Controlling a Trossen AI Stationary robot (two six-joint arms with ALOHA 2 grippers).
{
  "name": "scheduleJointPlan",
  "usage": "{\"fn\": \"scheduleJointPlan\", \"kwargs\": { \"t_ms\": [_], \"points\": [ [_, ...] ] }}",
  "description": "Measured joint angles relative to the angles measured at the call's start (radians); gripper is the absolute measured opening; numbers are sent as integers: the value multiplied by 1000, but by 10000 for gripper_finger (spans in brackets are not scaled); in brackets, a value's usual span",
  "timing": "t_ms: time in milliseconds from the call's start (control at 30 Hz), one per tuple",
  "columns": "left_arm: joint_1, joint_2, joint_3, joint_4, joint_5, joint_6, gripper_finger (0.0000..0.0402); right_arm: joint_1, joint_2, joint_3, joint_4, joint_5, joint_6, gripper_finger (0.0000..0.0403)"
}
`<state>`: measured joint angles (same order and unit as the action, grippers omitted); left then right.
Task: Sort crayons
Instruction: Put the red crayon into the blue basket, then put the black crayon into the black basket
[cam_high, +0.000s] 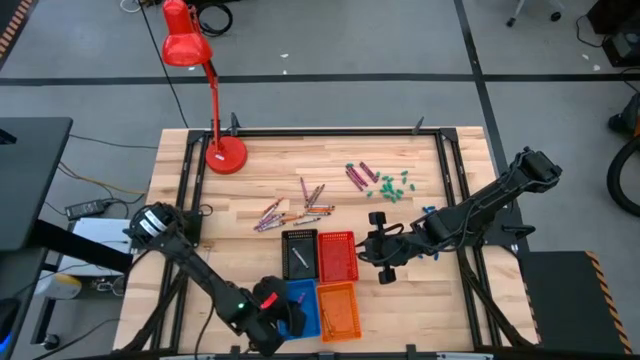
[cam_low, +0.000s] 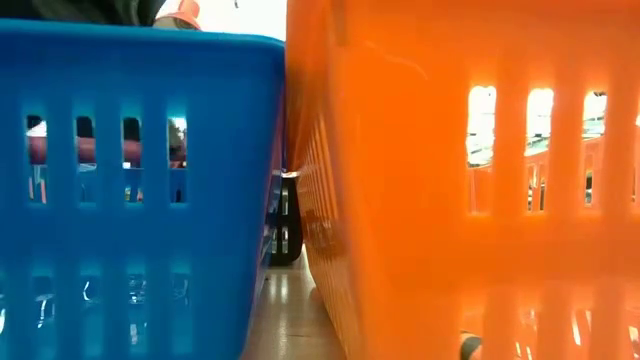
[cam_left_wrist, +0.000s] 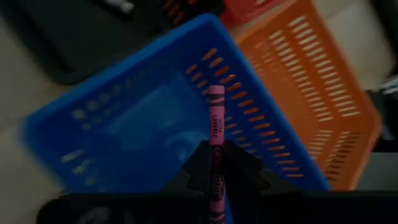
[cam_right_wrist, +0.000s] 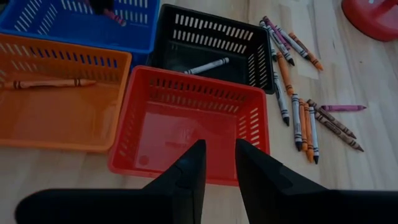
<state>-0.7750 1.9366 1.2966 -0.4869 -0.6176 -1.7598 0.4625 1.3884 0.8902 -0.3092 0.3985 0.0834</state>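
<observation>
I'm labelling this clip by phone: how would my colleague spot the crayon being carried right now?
Find the four baskets at the table's near edge; the blue basket is the near left one, beside the orange basket. Above it the left gripper is shut on a pink-purple crayon. It is the only crayon off the table, sticking out between dark fingers.

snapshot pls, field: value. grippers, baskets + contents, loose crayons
left gripper: shut on a pink-purple crayon, above the blue basket
right gripper: open, empty, over the red basket
red basket: empty
black basket: one grey crayon
orange basket: one orange crayon
loose crayons: scattered on table beyond the baskets
</observation>
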Motion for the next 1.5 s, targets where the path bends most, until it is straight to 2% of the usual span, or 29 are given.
{"fn": "scheduleJointPlan", "kwargs": {
  "t_ms": [100,400,667,1200,1500],
  "points": [
    [2,0,49,-72,6,-19,34,0,0,0,0,0,0,91],
    [48,6,117,-79,52,30,34,0,0,0,0,0,0,91],
    [61,7,119,-88,134,52,34,0,0,0,-1,0,-1,91],
    [65,7,119,-90,144,104,72,0,0,0,0,0,0,91],
    [67,7,118,-111,145,107,75,0,0,0,0,0,0,91]
  ]
}}
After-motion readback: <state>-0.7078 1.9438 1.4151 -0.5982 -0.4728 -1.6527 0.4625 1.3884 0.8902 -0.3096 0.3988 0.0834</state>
